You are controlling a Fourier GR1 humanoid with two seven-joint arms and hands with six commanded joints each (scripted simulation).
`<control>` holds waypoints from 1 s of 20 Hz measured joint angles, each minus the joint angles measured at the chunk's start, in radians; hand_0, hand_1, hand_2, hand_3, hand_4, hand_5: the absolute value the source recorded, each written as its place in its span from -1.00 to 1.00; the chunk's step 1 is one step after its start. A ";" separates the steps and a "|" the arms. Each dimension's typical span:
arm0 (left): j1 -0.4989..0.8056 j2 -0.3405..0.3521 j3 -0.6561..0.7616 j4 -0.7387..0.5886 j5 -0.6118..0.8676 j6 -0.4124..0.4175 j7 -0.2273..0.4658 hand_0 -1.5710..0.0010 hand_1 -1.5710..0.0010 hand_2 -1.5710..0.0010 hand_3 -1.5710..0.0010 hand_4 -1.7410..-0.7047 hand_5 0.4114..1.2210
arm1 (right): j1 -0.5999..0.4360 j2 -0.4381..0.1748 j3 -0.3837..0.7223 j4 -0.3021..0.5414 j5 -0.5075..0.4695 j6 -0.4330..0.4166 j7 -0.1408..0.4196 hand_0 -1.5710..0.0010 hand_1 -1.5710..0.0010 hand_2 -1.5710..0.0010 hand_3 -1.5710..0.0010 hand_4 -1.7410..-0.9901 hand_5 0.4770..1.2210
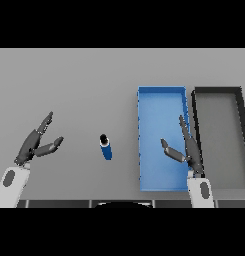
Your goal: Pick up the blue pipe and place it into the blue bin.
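Observation:
A short blue pipe [106, 147] with a dark open end stands upright on the grey table near the middle, left of the blue bin [144, 150]. The bin is a long rectangular tray with nothing in it. My right hand [190, 151] hangs over the bin's right wall, fingers straight and thumb spread, holding nothing. My left hand [31, 145] is at the far left, well clear of the pipe, also open with fingers stretched out.
A black bin [242, 130] with a grey floor stands directly right of the blue bin, their long walls almost touching. Bare grey table lies between the left hand and the pipe.

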 measured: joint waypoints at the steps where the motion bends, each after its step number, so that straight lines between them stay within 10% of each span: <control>1: 0.016 0.009 -0.016 -0.019 -0.005 -0.020 0.000 1.00 1.00 1.00 1.00 0.42 -0.63 | 0.002 -0.002 0.005 -0.003 0.011 -0.003 -0.005 1.00 1.00 1.00 1.00 0.49 -0.62; 10: 0.036 -0.029 -0.202 -0.139 -0.088 -0.113 0.110 1.00 1.00 1.00 1.00 0.16 -0.89 | 0.001 -0.002 0.004 -0.002 -0.002 0.010 0.011 1.00 1.00 1.00 1.00 0.45 -0.62; 20: -0.063 -0.249 -0.297 -0.002 -0.175 -0.071 0.110 1.00 1.00 1.00 1.00 0.15 -0.88 | 0.028 0.002 0.007 -0.039 -0.007 0.012 0.018 1.00 1.00 1.00 1.00 0.43 -0.60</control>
